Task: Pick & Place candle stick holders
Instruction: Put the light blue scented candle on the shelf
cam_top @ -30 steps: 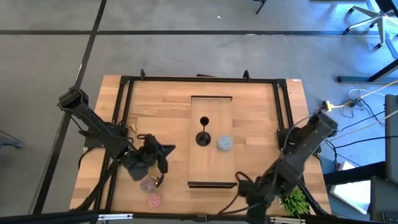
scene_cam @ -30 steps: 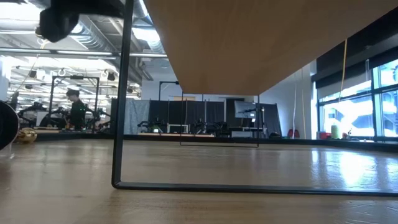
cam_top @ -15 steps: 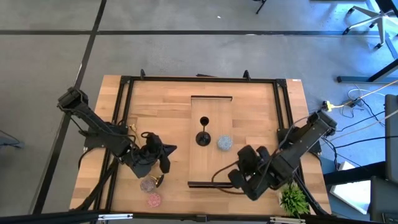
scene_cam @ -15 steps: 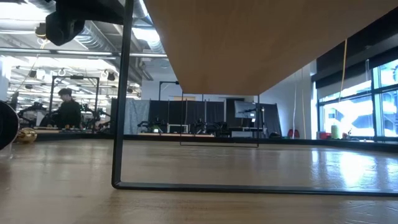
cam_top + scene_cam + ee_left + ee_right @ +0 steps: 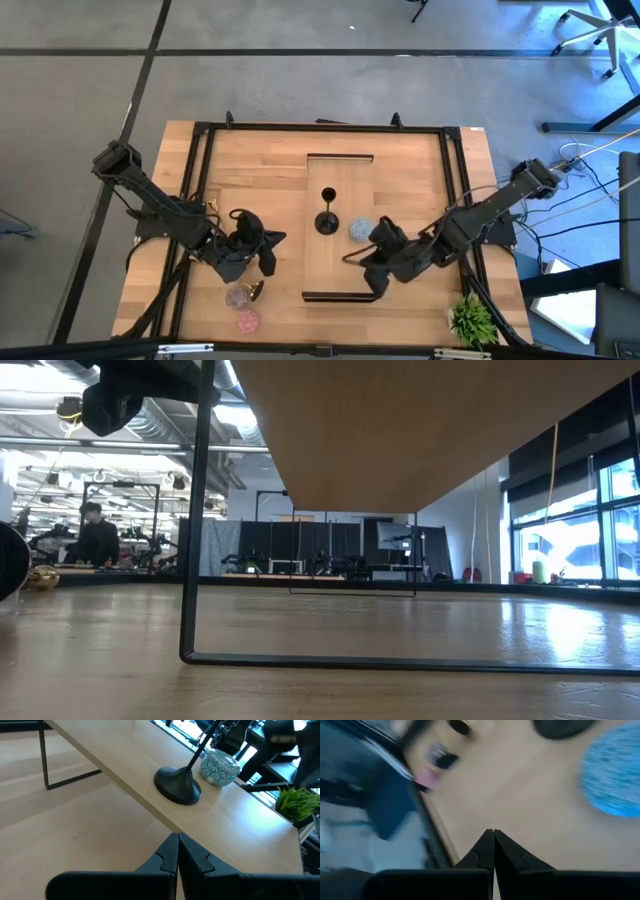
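Observation:
A raised wooden shelf stands mid-table. On it stand a black stemmed candle stick holder and a low light-blue speckled one. On the table at the near left rest a mauve holder, a gold one and a pink one. Another gold holder stands farther back at the left. My left gripper hangs shut left of the shelf, holding nothing. My right gripper is shut and bare over the shelf's near right part, close to the light-blue holder.
A green plant sits at the near right corner. A black frame runs round the tabletop. The shelf's thin black leg stands on the table. A person shows far off in the room behind.
My right gripper has swung from the table's near edge toward the far edge and the left, over the shelf's near end toward the light-blue holder, turning as it went. It stays shut. The holders have not moved.

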